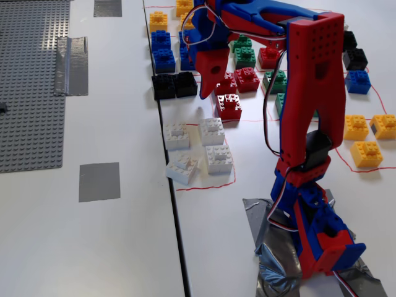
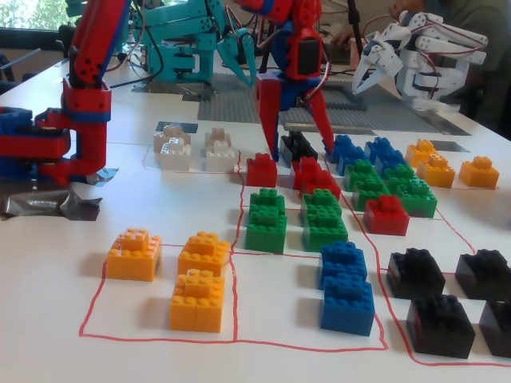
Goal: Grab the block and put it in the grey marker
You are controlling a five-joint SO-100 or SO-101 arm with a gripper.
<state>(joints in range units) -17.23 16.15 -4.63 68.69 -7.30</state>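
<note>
Two black blocks (image 1: 175, 85) sit side by side near the table seam; in a fixed view they show as one dark block (image 2: 297, 147) between the red fingers. My gripper (image 1: 199, 81) is open and low. Its big red finger (image 1: 208, 74) points down just right of the black pair and holds nothing. From the side, my gripper (image 2: 297, 152) has one finger on each side of the black block. The grey marker (image 1: 99, 181) is a flat square tape patch at lower left, apart from the gripper. It also shows behind the white bricks (image 2: 177, 126).
A grey studded baseplate (image 1: 31, 80) and a wrinkled tape strip (image 1: 71, 65) lie at left. A second grey square (image 1: 107, 7) is at the top. White bricks (image 1: 198, 148), red bricks (image 1: 235, 83), blue bricks (image 1: 163, 52) and more black bricks (image 2: 439, 319) crowd the gripper's side.
</note>
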